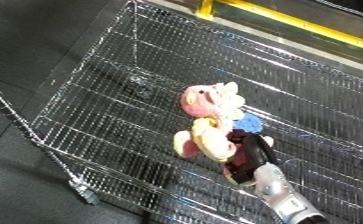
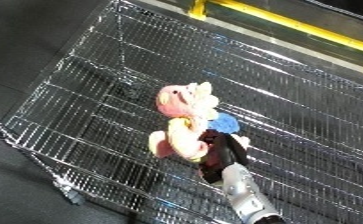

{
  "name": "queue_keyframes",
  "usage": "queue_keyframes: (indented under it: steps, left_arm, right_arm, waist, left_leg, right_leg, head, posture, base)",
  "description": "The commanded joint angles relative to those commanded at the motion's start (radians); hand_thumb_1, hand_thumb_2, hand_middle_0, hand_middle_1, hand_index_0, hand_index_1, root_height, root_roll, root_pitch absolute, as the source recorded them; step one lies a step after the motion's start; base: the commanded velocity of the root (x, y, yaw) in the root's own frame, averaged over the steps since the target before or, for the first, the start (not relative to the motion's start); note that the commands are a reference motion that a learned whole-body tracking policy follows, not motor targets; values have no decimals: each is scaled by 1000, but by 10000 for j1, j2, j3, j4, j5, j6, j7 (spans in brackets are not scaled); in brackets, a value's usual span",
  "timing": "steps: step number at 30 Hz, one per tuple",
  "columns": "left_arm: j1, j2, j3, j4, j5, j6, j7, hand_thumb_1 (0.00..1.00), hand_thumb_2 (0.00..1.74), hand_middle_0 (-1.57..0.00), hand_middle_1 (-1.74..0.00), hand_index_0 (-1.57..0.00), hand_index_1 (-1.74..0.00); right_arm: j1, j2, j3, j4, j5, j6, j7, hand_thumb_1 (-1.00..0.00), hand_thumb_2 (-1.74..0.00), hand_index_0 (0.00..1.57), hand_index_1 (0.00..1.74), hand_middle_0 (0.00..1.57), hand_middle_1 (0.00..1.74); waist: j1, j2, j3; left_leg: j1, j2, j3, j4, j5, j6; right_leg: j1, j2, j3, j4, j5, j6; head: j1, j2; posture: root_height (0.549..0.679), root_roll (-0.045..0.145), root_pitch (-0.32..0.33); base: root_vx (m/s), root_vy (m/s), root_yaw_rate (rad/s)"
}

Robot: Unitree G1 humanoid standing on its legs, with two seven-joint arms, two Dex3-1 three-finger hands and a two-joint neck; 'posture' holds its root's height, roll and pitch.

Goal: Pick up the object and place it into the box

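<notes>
Right hand [image 1: 248, 155] reaches into wire bin [image 1: 97, 115]. Its fingers clasp the plush doll [image 1: 208, 120], held above the bin's mesh floor.

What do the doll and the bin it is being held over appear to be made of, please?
Doll: apparently soft plush fabric, matte pink and yellow, judging by its rounded, padded limbs. Bin: metal wire, shiny silver, woven in an open grid that glints. The right hand is curled round the doll.
</notes>
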Motion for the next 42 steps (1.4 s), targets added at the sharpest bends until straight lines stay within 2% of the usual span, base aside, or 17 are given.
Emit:
queue_keyframes:
  steps: [7, 14, 20, 26, 32, 38, 42]
  left_arm:
    - [-96, -31, 53, 191, -90, 73, -94, 1000, 1740, -1570, -1740, -1570, -1740]
    - [-243, -143, 135, 504, -130, 132, -185, 1000, 1740, -1570, -1740, -1570, -1740]
    - [-308, -266, 139, 723, -104, 180, -266, 1000, 1740, -1570, -1740, -1570, -1740]
    - [-363, -361, 152, 823, -13, 251, -331, 1000, 1740, -1570, -1740, -1570, -1740]
    - [-440, -553, 253, 897, 30, 336, -373, 1000, 1740, -1570, -1740, -1570, -1740]
    - [-415, -840, 465, 813, 129, 476, -428, 1000, 1740, -1570, -1740, -1570, -1740]
    - [-320, -983, 611, 695, 135, 558, -455, 1000, 1740, -1570, -1740, -1570, -1740]
  right_arm:
    - [244, -60, -158, -393, 207, -78, 14, -1000, -1740, 1570, 1740, 1570, 1740]
    - [862, -342, -586, -1943, 548, -410, -183, -1000, -1740, 1570, 1740, 1570, 1740]
    - [1794, -885, -1162, -3779, 356, -649, -456, -1000, -1740, 1570, 1740, 1570, 1740]
    - [2559, -1620, -1785, -5137, 68, -737, -616, -1000, -1740, 1570, 1740, 1570, 1740]
    - [3636, -2174, -2867, -6724, 11, -901, -797, -1000, -1740, 1570, 1740, 1570, 1740]
    - [5435, -2263, -4333, -8690, -271, -960, -832, -1000, -1740, 1570, 1740, 1570, 1740]
    - [6491, -2379, -5318, -9485, -470, -953, -907, -1000, -1740, 1570, 1740, 1570, 1740]
  waist:
    - [-114, -9, 0]
    - [-434, -105, 0]
    - [-852, -176, 0]
    - [-1228, -164, 0]
    - [-1753, -179, 0]
    - [-2381, -193, 0]
    - [-2751, -177, 0]
  left_leg:
    - [290, 28, 74, -155, 32, -38]
    - [863, 123, 264, -406, 69, -32]
    - [1335, 197, 419, -608, 139, -14]
    - [1652, 215, 545, -646, 200, -8]
    - [2107, 214, 751, -755, 267, 17]
    - [2630, 266, 970, -882, 294, 46]
    - [2954, 315, 1118, -912, 275, 58]
  right_leg:
    - [200, -26, 39, -14, -70, 2]
    - [542, -34, 155, -65, -107, -10]
    - [828, -26, 268, -103, -126, -42]
    - [1018, -5, 363, -39, -113, -73]
    - [1339, 35, 504, -107, -76, -119]
    - [1699, 99, 666, -197, -92, -152]
    - [1916, 141, 770, -280, -58, -156]
  head:
    - [90, -225]
    - [109, -463]
    - [54, -583]
    - [195, -711]
    - [289, -1003]
    - [544, -1440]
    - [1067, -1589]
  posture:
    - [614, -13, -37]
    - [616, -4, -65]
    - [617, 7, -97]
    - [617, 17, -129]
    - [619, 29, -163]
    - [620, 38, -196]
    - [621, 44, -217]
  base:
    - [0, -2, -15]
    - [-1, -6, -81]
    - [-14, -18, -112]
    - [-20, -27, -81]
    - [-14, -22, -112]
    - [-4, -12, -116]
    - [-1, -7, -145]
